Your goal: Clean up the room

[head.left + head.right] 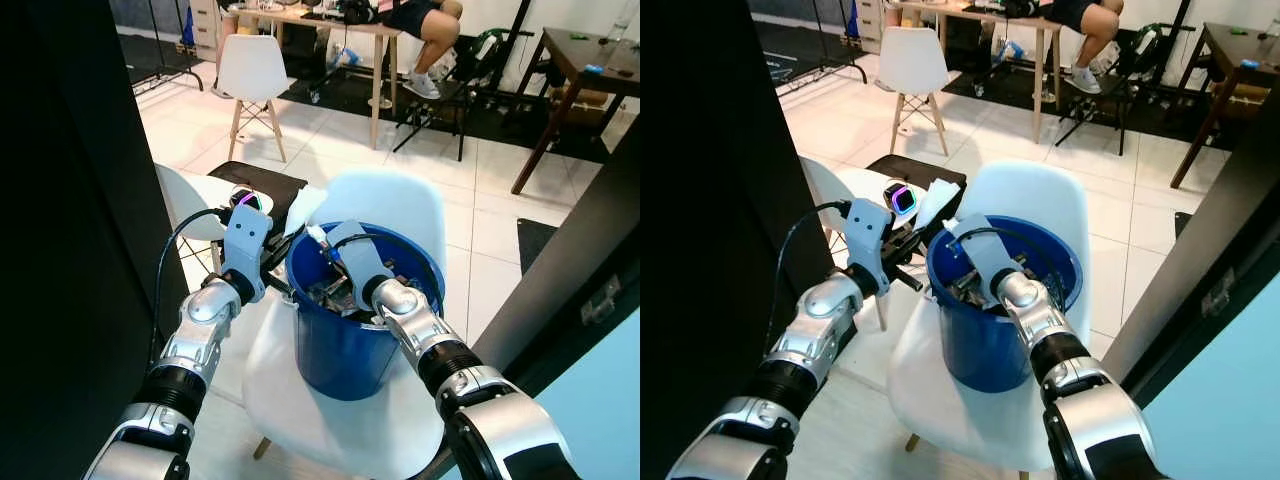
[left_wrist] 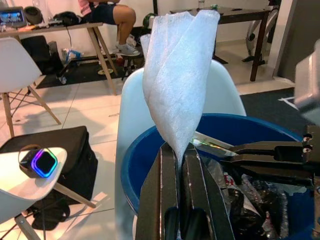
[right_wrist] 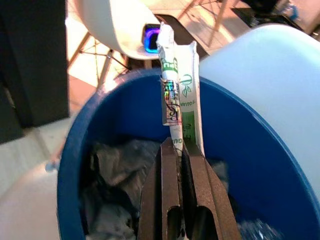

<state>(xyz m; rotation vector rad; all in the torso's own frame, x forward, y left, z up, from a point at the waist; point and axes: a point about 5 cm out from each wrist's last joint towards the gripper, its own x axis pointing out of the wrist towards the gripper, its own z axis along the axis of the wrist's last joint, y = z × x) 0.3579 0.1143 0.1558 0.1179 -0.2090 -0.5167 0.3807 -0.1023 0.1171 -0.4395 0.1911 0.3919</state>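
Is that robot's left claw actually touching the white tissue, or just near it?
Touching. In the left wrist view the left gripper has its two black fingers closed together on the lower end of the white tissue, which stands up above the blue bucket.

**A Count of What Is Showing**

One blue bucket (image 1: 345, 340) is sitting on one pale chair (image 1: 390, 200), directly under the right jaws. Two grippers are working there: the left gripper (image 2: 181, 150) is pinching one white tissue (image 2: 177, 75), and the right gripper (image 3: 181, 145) is pinching one green-printed wrapper (image 3: 182, 95). Two more white chairs (image 1: 250, 65) are standing beyond the jaws. One glowing device (image 2: 41, 162) is resting beside them. One seated person (image 1: 425, 25) is showing far behind.
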